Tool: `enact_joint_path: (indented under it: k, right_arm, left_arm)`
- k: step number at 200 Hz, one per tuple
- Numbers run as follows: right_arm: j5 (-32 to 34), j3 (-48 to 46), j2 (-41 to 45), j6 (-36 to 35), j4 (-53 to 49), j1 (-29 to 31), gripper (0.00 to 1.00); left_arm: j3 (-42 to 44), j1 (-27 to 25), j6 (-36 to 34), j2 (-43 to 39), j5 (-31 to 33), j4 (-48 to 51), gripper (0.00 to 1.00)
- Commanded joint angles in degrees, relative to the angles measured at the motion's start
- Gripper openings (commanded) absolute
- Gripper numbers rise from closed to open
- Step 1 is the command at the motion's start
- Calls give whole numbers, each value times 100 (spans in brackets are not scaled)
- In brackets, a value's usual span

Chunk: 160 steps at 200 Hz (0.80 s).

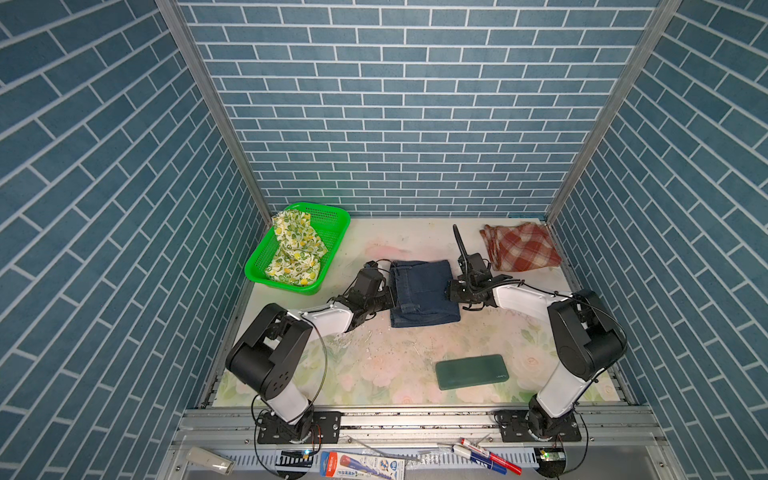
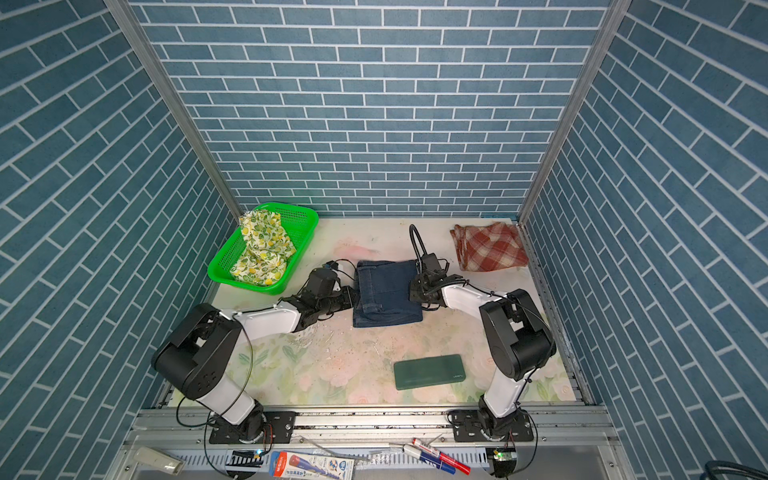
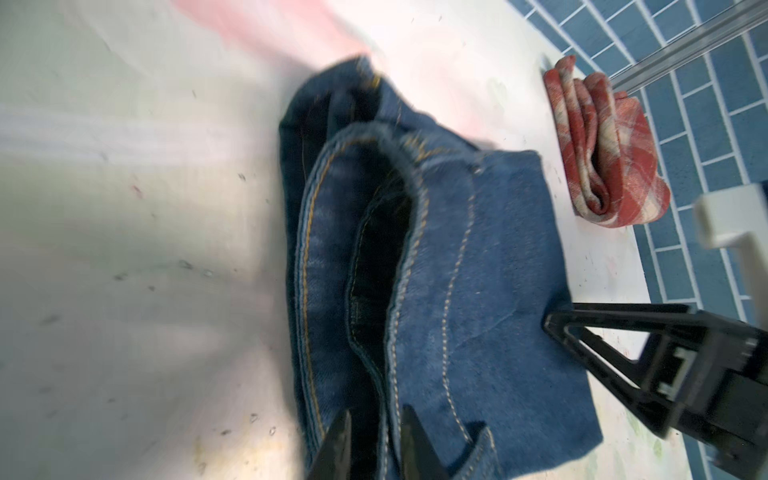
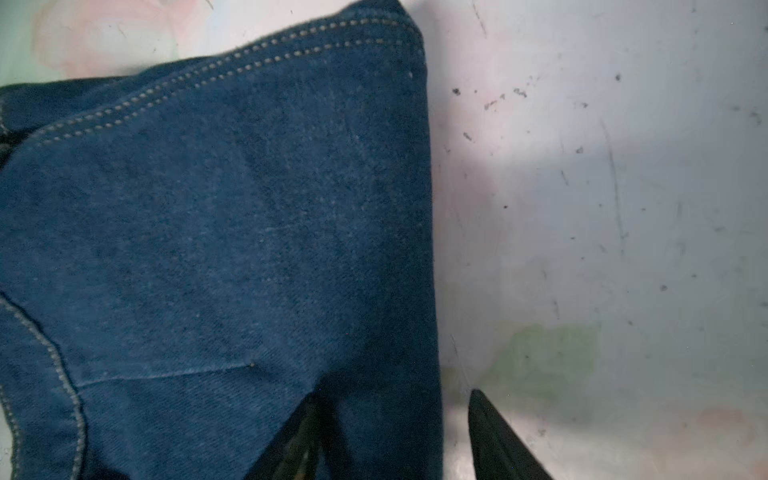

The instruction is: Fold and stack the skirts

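The dark blue denim skirt lies folded in a rectangle at mid-table. My left gripper is at its left edge. In the left wrist view the gripper is slightly open, with a stitched denim edge in the narrow gap. My right gripper is open astride the right edge of the denim, one finger over cloth, one over table. The rust-red plaid skirt lies folded at the back right. The lemon-print skirt is crumpled in the basket.
The green mesh basket stands at the back left by the wall. A flat dark green slab lies near the front right. Tiled walls close in three sides. Pens and packets lie on the front rail.
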<state>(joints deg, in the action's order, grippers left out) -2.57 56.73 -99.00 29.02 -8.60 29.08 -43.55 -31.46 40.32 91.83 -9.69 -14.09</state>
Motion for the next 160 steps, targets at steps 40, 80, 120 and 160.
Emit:
enact_joint_path:
  k: [40,80,120,160]
  right_arm:
    - [-459,224,420,44,-29,-358,59]
    - [-889,24,562,228,227,-701,68]
    - [-1277,-125,473,227,574,-905,80]
    - [-1604,-140,230,220,902,-992,86]
  left_arm:
    - [-240,-93,-507,-467,-355,-129,26]
    - [-807,-415,-597,236,-727,-273,30]
    - [-1236,-341,-805,1079,-726,-30,30]
    - [-1311,-9,-1006,1602,-726,39,29]
